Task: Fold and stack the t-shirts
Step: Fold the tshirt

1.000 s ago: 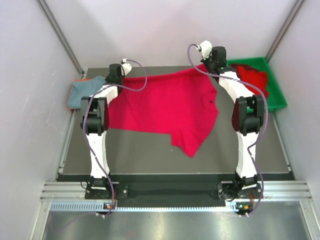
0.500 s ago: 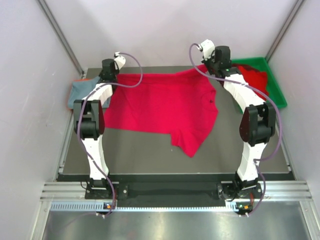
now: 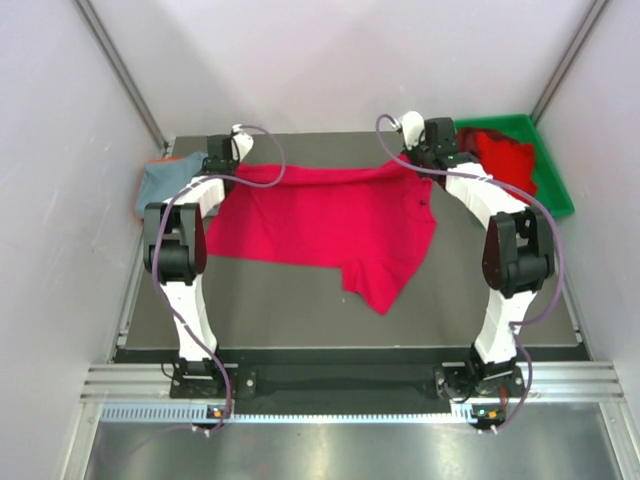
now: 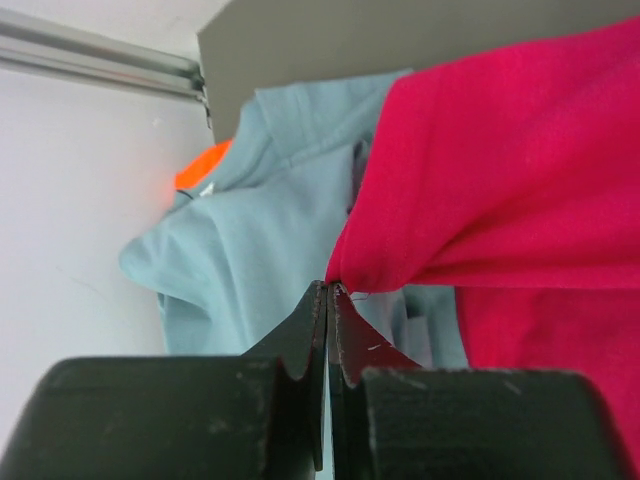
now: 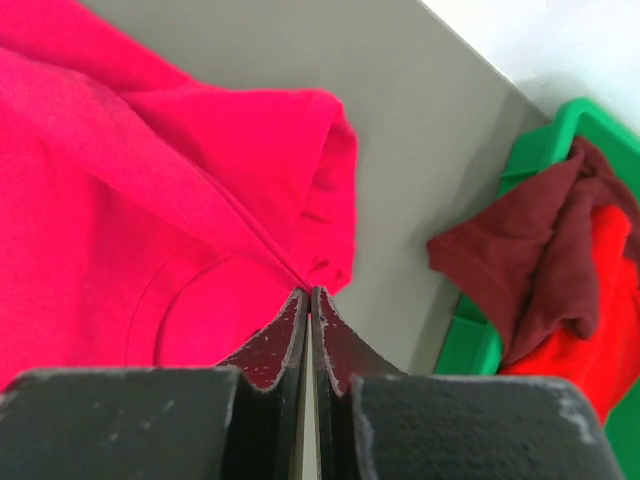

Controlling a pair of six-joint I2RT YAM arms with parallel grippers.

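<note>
A bright red t-shirt [image 3: 320,215] lies spread across the dark table, its far edge held up at both ends. My left gripper [image 3: 222,165] is shut on the shirt's far left corner [image 4: 400,250]. My right gripper [image 3: 425,150] is shut on the shirt's far right edge [image 5: 250,240] near the collar. A grey-blue t-shirt [image 3: 160,185] lies crumpled at the table's far left; it shows behind the left fingertips [image 4: 250,230]. A dark red t-shirt [image 5: 540,260] and a bright red one [image 5: 590,340] lie in the green bin [image 3: 545,185].
The green bin stands at the far right, on the table. An orange patch [image 4: 200,165] shows under the grey-blue shirt. White walls close in on both sides. The red shirt's near sleeve [image 3: 375,285] hangs toward the table's middle.
Both grippers have come toward me with the shirt's far edge. The far edge now lies straighter and lower across the table.
</note>
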